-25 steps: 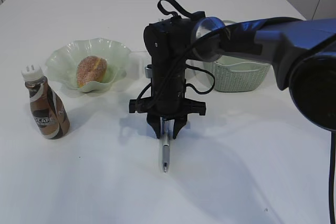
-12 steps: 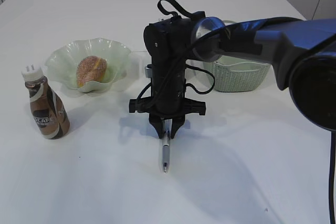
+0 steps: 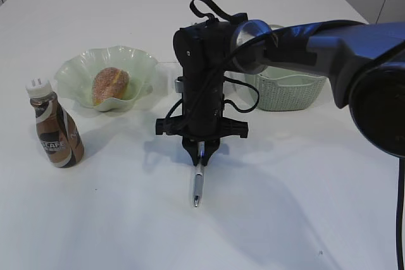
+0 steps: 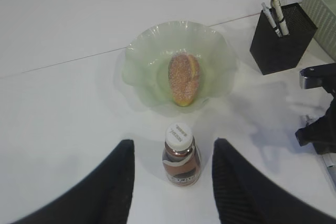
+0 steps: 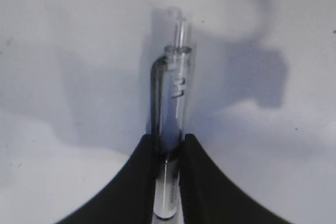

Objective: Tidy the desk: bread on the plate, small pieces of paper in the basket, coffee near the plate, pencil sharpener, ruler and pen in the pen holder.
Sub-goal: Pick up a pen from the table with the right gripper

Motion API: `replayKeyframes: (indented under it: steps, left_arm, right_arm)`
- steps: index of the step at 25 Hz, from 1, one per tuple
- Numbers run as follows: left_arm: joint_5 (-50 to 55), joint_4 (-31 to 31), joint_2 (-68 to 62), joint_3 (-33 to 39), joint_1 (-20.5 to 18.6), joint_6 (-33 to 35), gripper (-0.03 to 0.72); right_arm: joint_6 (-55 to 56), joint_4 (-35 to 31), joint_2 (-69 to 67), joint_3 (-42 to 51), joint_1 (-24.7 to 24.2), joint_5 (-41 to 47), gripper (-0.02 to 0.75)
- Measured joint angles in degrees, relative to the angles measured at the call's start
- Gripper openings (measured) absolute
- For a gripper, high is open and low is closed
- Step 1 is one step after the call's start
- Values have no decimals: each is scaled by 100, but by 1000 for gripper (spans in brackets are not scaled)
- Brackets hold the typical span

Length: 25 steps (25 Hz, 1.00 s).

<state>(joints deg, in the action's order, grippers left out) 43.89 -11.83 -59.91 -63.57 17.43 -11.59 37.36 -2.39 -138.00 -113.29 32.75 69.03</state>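
**Right pincer pinches the pen**

Right black gripper (image 3: pixel 200 158) is pressed together on the slim silver-and-clear pen (image 3: pixel 197 184), which lies flat on the white table (image 3: pixel 285 207). Left black gripper (image 4: pixel 173 177) hangs spread high up, facing the brown coffee bottle (image 4: pixel 180 155) and the pale green wavy plate (image 4: pixel 144 61) with the sugared bread (image 4: pixel 183 78).

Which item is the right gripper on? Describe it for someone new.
Find the black right gripper mid-table, ahead of the green plate. Clamped between its fingers is the pen, tip pointing toward the camera: the only slim silver stick there, unlike the squat coffee bottle.
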Motion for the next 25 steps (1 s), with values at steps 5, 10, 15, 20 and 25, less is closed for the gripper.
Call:
replayKeyframes:
  steps: [5, 10, 15, 20, 25]
  left_arm:
    - [0, 0, 0, 0, 0, 0, 340]
    - [0, 0, 0, 0, 0, 0, 340]
    - [0, 0, 0, 0, 0, 0, 340]
    - [0, 0, 0, 0, 0, 0, 340]
    - [0, 0, 0, 0, 0, 0, 340]
  right_arm:
    - [0, 9, 0, 0, 0, -43, 103]
    - [0, 34, 0, 0, 0, -55, 103]
    - [0, 46, 0, 0, 0, -65, 102]
    - [0, 49, 0, -25, 0, -27, 102]
    - [-23, 149, 0, -272, 0, 58, 101]
